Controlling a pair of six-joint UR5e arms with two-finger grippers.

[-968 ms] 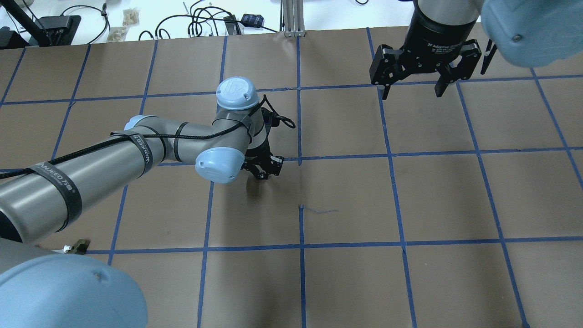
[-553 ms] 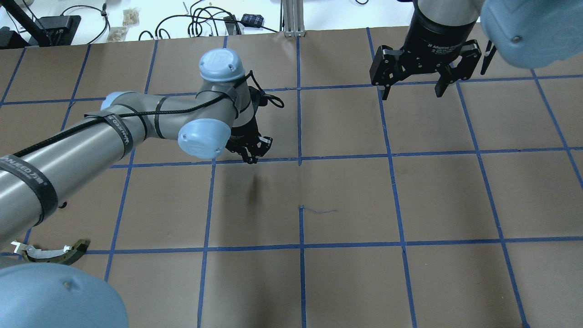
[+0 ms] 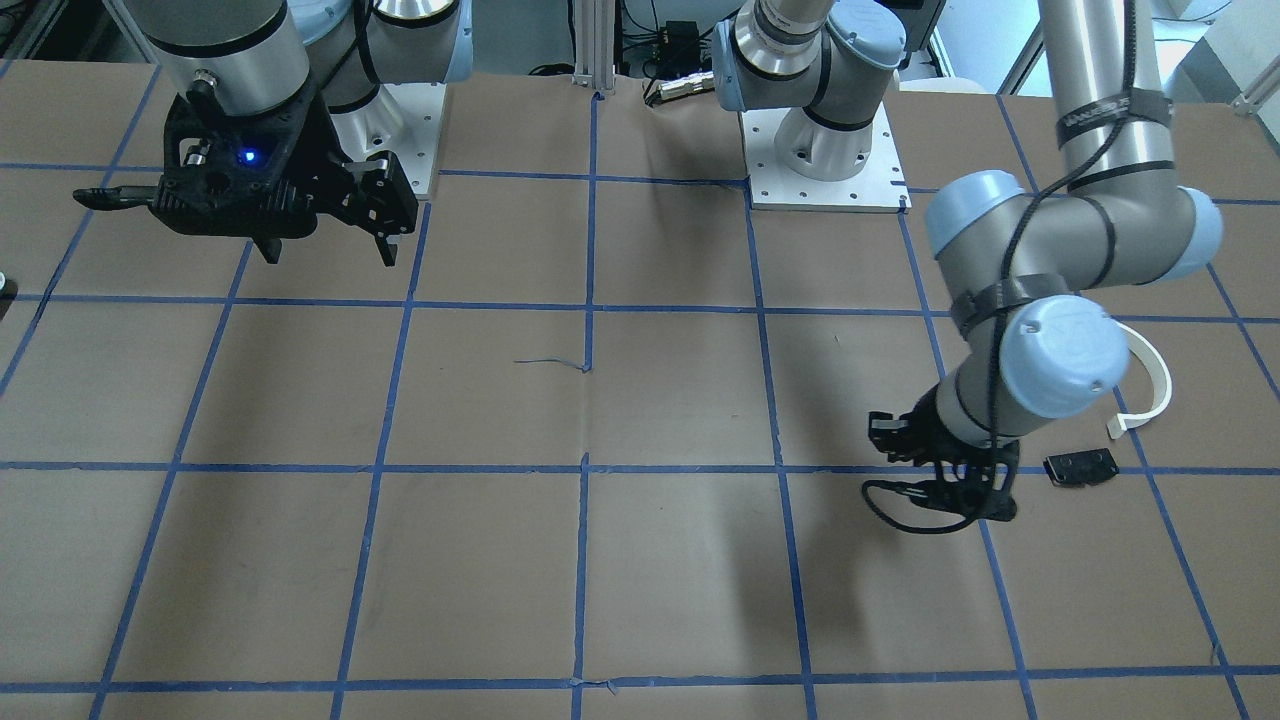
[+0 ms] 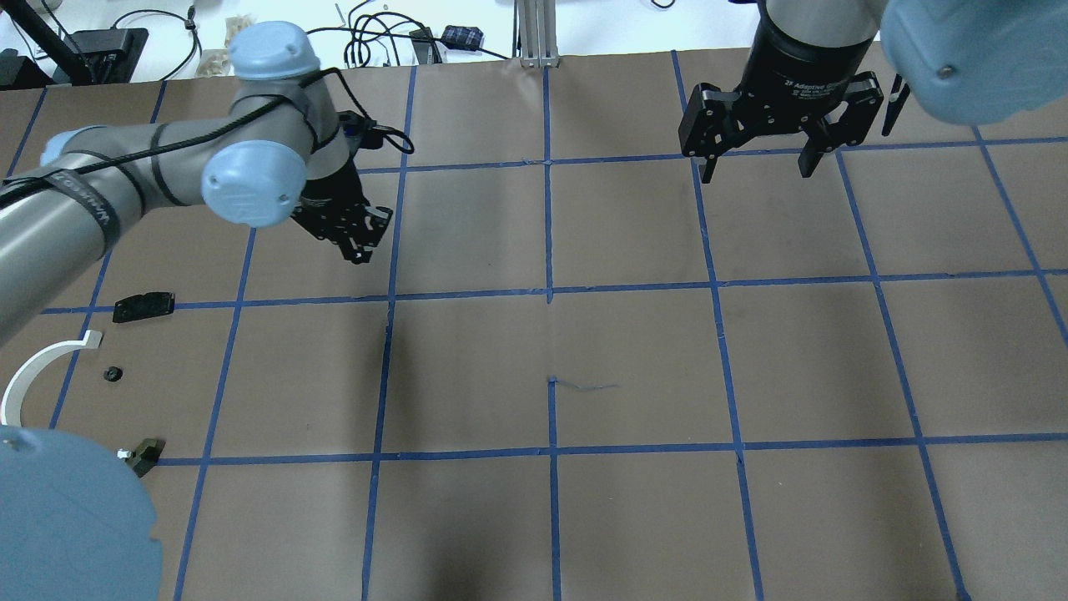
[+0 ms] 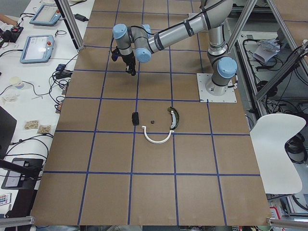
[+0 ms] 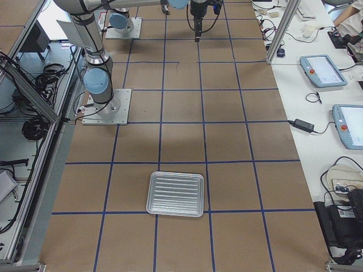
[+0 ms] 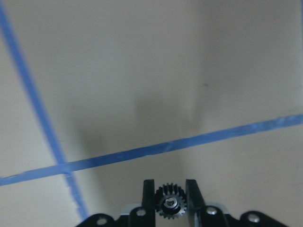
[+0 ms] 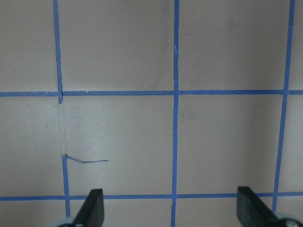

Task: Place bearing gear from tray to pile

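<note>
My left gripper (image 4: 359, 249) is shut on a small black toothed bearing gear (image 7: 169, 208) and holds it above the brown table; it also shows in the front view (image 3: 950, 492). The pile lies to its left in the overhead view: a flat black plate (image 4: 143, 306), a white half-ring strip (image 4: 33, 367), a small black part (image 4: 110, 374) and a dark arc piece (image 4: 147, 453) partly hidden by my arm. The ribbed metal tray (image 6: 176, 194) lies far off on the robot's right. My right gripper (image 4: 755, 169) is open and empty, hovering high.
The table is brown paper with a blue tape grid (image 4: 549, 292). Cables and small devices (image 4: 375, 37) lie beyond its far edge. Both arm bases (image 3: 825, 150) stand at the robot's edge. Tablets and cables (image 6: 323, 71) sit on a side bench.
My left arm has swung left and away from the robot with the gear, over one grid line. The black plate and white half-ring have come into view. The right arm has not moved.
</note>
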